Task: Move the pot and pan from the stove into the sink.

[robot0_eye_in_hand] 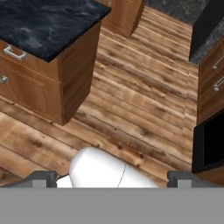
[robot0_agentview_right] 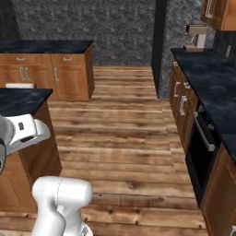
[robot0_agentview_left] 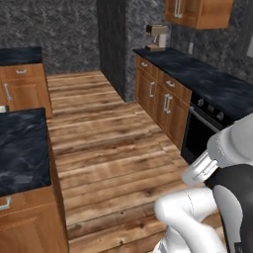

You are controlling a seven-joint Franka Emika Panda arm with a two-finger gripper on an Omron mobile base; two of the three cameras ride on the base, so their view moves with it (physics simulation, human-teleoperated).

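My gripper [robot0_eye_in_hand: 112,178] has its fingertips [robot0_eye_in_hand: 43,178] spread wide with nothing between them, aimed at the plank floor [robot0_eye_in_hand: 144,109]. Across that floor, the marble-topped island [robot0_eye_in_hand: 48,26] sits at ten o'clock in my hand view, the black built-in oven [robot0_eye_in_hand: 209,142] at three. A coffee machine [robot0_agentview_left: 157,37] stands far back on the right-hand counter [robot0_agentview_left: 207,76]. I cannot spot the pot, pan, stove or sink.

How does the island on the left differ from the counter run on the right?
The island stands free in the floor; the counter run sits against the wall. The run has a black oven built in and a coffee machine on top; the island carries neither. The run is long and narrow; the island is blockier. Both have dark marbled tops over wooden cabinets.
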